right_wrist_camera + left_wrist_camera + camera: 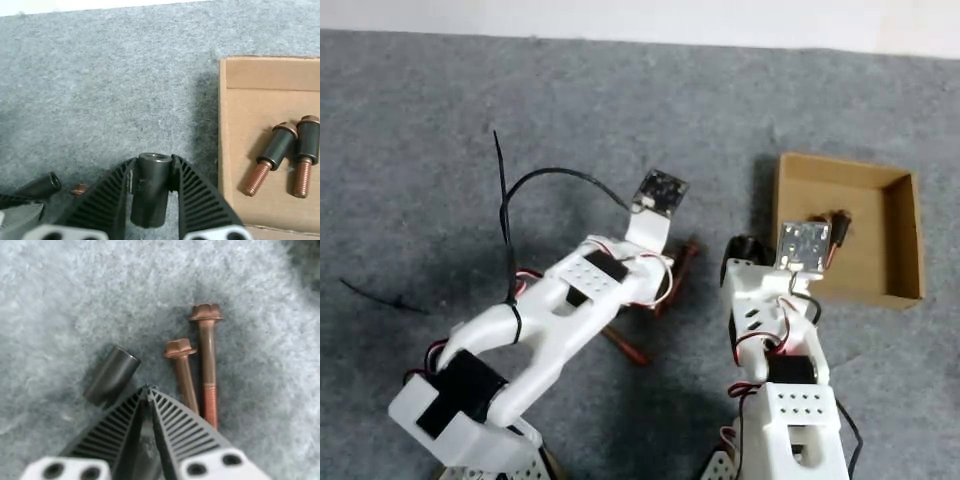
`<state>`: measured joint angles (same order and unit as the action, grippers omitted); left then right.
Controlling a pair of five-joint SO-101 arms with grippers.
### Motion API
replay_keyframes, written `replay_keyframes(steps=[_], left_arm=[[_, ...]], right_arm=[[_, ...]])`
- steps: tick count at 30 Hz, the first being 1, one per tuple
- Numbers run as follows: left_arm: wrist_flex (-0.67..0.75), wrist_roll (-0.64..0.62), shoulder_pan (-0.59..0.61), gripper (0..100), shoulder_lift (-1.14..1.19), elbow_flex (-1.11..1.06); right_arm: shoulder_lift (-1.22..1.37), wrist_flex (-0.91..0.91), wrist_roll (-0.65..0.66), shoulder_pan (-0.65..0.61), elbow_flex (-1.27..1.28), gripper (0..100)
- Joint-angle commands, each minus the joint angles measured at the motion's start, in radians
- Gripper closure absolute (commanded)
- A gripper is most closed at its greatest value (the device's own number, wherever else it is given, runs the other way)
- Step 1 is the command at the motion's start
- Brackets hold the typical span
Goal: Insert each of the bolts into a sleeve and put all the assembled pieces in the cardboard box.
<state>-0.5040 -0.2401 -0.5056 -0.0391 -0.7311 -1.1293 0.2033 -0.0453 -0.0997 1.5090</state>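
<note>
Copper-coloured bolts (206,360) lie side by side just beyond the left gripper (146,390), its tips pressed together, shanks pointing back at it. Right gripper (153,161) pinches a sleeve (149,200). Left arm nearer.

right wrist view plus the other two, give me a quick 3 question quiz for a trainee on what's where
1. True or false: the right gripper is holding a bolt.
2. How many assembled pieces lie in the cardboard box? A) one B) two C) four
3. Fill in: near the shut left gripper, ___ loose bolts lie on the carpet.

Key:
1. False. It is shut on a sleeve.
2. B
3. two
</note>
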Motion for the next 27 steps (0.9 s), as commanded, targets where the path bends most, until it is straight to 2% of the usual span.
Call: replay_keyframes(steps=[1,27], left_arm=[[0.026,-0.015,-0.002,100,-0.047,0.005],[0.026,-0.021,-0.002,100,-0.054,0.005]], right_arm=[[-0.03,-0.028,0.012,0.012,-0.004,99.2],[-0.03,-0.028,0.012,0.03,-0.004,99.2]])
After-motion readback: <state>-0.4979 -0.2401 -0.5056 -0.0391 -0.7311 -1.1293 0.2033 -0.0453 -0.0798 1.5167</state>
